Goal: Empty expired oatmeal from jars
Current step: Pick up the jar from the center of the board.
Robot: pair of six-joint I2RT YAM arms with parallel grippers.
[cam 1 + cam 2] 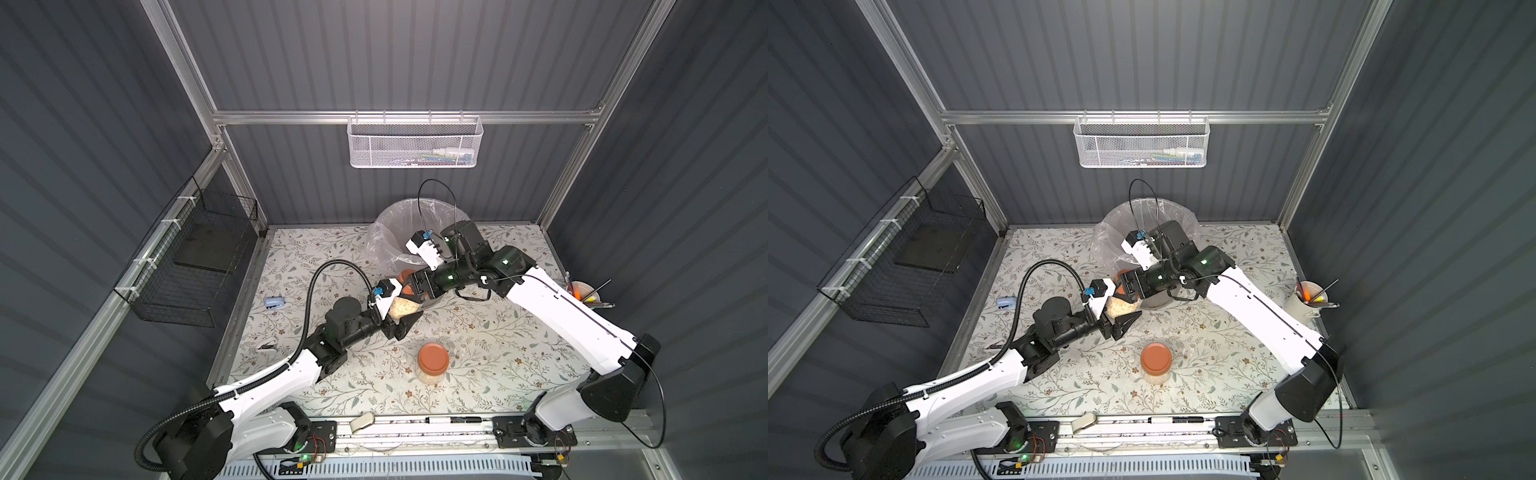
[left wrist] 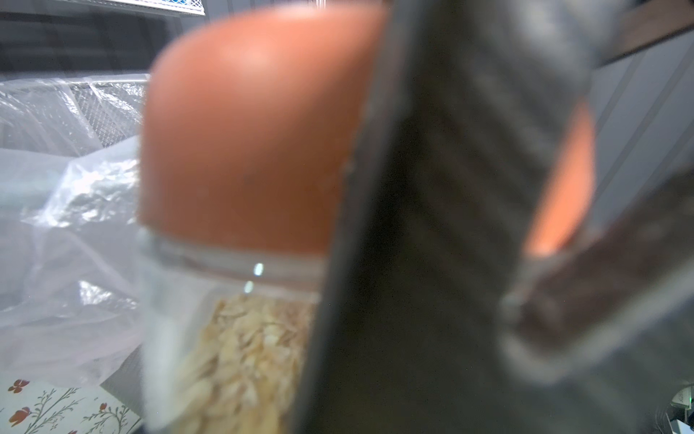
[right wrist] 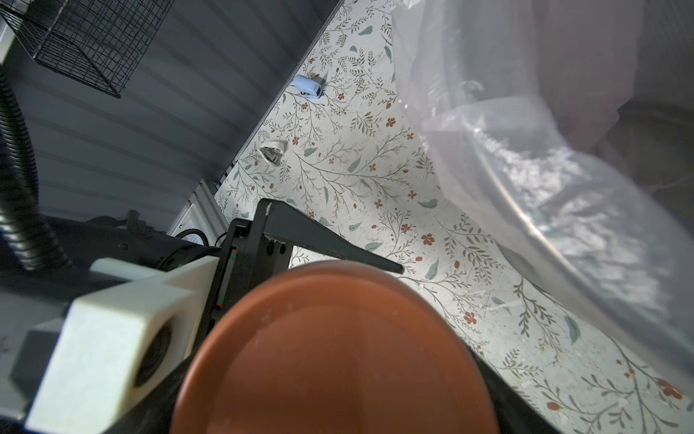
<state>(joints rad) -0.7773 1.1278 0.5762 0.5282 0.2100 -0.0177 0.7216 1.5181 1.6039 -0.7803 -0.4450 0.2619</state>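
Observation:
A clear jar [image 1: 399, 306] [image 1: 1120, 306] of pale oatmeal [image 2: 244, 357] is held tilted above the table beside the bin, with my left gripper [image 1: 404, 311] shut on its body. Its terracotta lid [image 2: 255, 131] [image 3: 330, 357] points toward my right gripper [image 1: 415, 287] [image 1: 1128, 287], whose jaws are closed around the lid's rim. One left finger [image 3: 338, 248] shows past the lid in the right wrist view. A second jar [image 1: 432, 365] [image 1: 1156, 363] stands upright and lidded nearer the table's front, away from both grippers.
A grey bin with a clear liner [image 1: 392, 232] [image 1: 1108, 232] stands at the back, just behind the held jar. A blue stapler [image 1: 274, 303] and a small white item [image 1: 268, 345] lie at the left edge. A cup of pens [image 1: 584, 293] sits at the right.

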